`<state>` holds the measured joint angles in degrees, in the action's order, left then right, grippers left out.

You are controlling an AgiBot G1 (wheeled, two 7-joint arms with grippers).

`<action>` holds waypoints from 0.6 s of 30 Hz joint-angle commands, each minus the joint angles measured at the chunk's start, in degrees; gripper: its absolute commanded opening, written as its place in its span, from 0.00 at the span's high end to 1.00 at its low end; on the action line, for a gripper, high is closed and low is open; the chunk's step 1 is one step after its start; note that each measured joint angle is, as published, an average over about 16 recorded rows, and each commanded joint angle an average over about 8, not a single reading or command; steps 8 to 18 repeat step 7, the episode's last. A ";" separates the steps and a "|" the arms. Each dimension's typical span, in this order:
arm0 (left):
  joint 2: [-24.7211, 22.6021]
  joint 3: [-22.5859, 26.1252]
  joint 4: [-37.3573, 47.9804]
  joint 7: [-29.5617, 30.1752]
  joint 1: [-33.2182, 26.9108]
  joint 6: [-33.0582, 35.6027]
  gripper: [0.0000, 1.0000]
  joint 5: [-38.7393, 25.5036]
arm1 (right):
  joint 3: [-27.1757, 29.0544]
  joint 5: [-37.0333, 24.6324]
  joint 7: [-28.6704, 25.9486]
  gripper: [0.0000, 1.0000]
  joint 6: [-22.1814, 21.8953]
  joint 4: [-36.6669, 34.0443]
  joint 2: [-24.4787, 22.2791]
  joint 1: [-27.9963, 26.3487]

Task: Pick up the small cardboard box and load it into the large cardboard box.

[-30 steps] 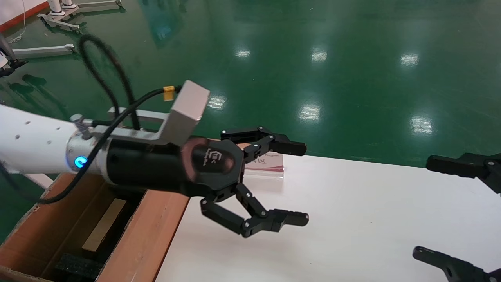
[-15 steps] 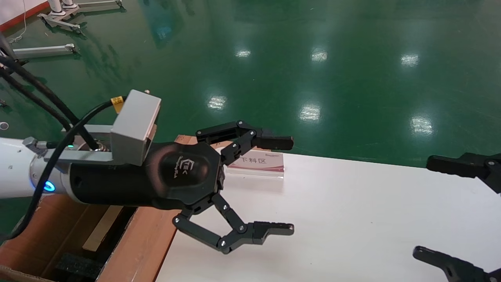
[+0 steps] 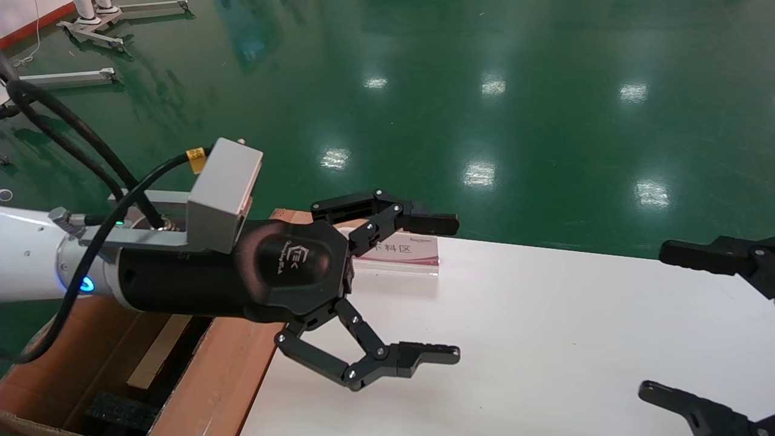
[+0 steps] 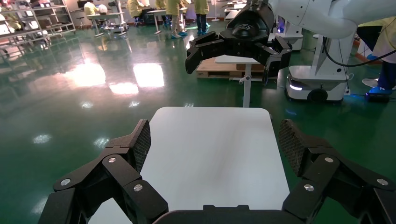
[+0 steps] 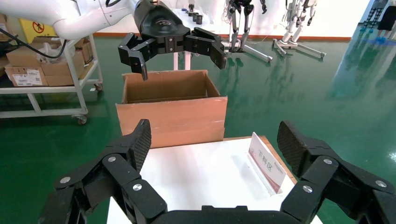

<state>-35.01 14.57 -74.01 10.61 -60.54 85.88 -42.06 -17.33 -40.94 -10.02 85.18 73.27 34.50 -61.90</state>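
Head view: left gripper (image 3: 445,284) hangs jaws wide and empty at centre over the white table (image 3: 545,339), large cardboard box (image 3: 212,375) lower left, right gripper (image 3: 696,327) spread at right edge; both wrist views show no small cardboard box.

Head view looks down; wrist views face each other along shared white table (image 3: 545,339), perhaps level.

Left gripper (image 3: 448,287) extended level, jaws spread wide, holding nothing. Right gripper (image 3: 663,324) at right edge, jaws likewise apart, empty.
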 commanded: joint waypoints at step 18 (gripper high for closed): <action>0.00 0.68 0.21 0.06 -0.46 -0.09 0.00 0.08 | 0.00 0.00 0.00 0.00 0.00 0.00 0.00 0.00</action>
